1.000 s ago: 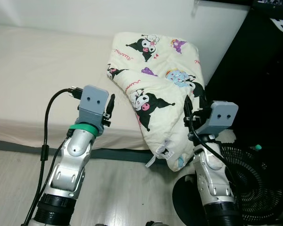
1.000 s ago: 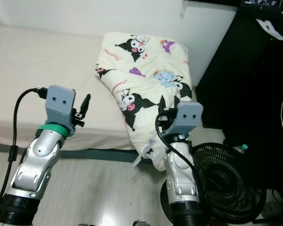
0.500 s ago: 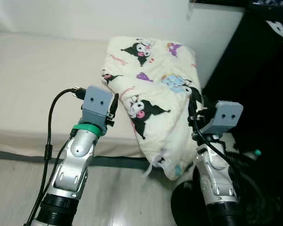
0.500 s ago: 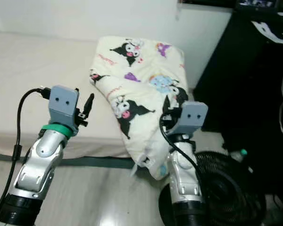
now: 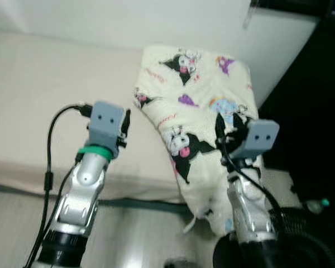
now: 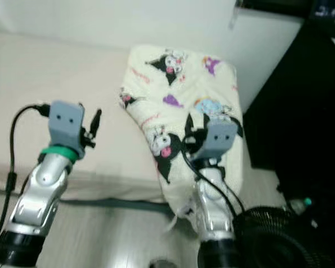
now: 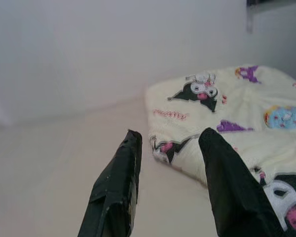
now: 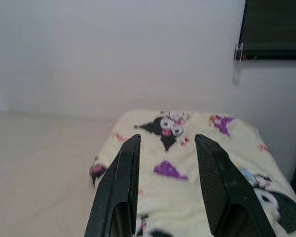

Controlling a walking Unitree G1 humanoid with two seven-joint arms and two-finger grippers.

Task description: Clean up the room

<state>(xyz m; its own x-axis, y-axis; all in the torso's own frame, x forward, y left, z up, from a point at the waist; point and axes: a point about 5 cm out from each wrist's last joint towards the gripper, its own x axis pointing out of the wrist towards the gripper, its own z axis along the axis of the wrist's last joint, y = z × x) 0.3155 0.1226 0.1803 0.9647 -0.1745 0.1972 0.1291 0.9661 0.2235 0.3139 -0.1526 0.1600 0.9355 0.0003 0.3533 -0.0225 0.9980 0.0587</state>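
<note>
Folded cartoon-print blanket (image 5: 198, 117) lies centre-right on the bed (image 5: 39, 100). Left gripper (image 7: 167, 148) and right gripper (image 8: 164, 148) hover apart-fingered, apparently holding nothing, though frames are blurred.

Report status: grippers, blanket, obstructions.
Left gripper open, empty, over the bed beside the blanket. Right gripper open, empty, above the blanket. Blanket lies folded at the bed's end, corner overhanging. Fan on the floor by the right arm.
</note>
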